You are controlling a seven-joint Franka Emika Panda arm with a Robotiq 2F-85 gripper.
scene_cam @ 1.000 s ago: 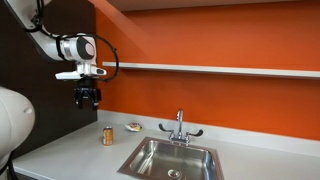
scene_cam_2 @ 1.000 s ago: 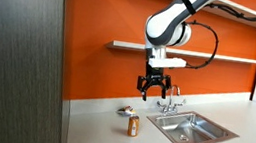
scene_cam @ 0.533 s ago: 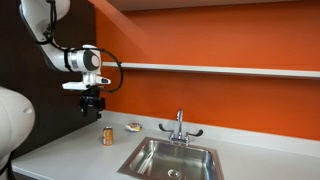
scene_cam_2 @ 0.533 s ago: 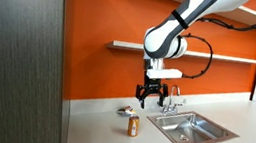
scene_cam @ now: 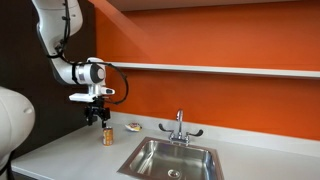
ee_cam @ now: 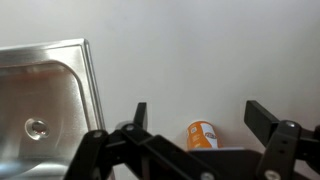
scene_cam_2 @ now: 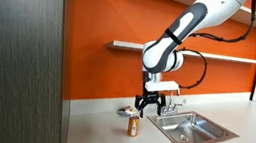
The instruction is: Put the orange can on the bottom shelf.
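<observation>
The orange can stands upright on the grey countertop, left of the sink; it also shows in the other exterior view and in the wrist view. My gripper hangs open and empty above the can, a little to one side of it. In the wrist view its two fingers stand wide apart with the can between them and below. The bottom shelf is a long thin pale board on the orange wall, above the counter in both exterior views.
A steel sink with a faucet lies beside the can; the sink also shows in the wrist view. A small flat yellowish-white object lies by the wall behind the can. A dark cabinet panel stands at the counter's end.
My gripper has come down from near shelf height toward the can and shifted sideways over it. It has stayed open. The can has not moved.
</observation>
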